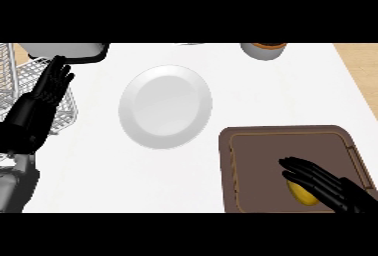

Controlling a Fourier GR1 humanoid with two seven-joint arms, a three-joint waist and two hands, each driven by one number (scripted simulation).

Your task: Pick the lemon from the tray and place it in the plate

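Black fingers [299,170] of the right hand [328,187] stretched out over the lemon [301,194], fairly straight and spread, not curled round it, so more hovering or resting on top than grabbing; can't really tell if actually touching. Yellow lemon peeking out just under and left of those fingers, sitting in the lower right part of the brown tray [258,150], so not lifted and not anywhere near the plate [165,106]. Dark brown tray with a raised rim, parked at the lower right of the white worktop [295,90], right forearm coming in from the bottom right corner across it. White plate up and to the left of the tray, close to the tray's top left corner but apart from it, nothing on it. Over on the far left, left hand [50,85] open with fingers pointing up, just resting there in front of a wire rack [22,75], dark forearm running down toward the lower left edge with a bit of grey arm below. Wire rack partly hidden behind that hand, hugging the left edge. Up along the top edge, a grey-white thing with a dark border [66,50] at the upper left, hard to say what exactly, and a grey cup or jar with an orange-brown top cut off near the upper right. Strip of light wood [358,65] showing past the worktop's right side.
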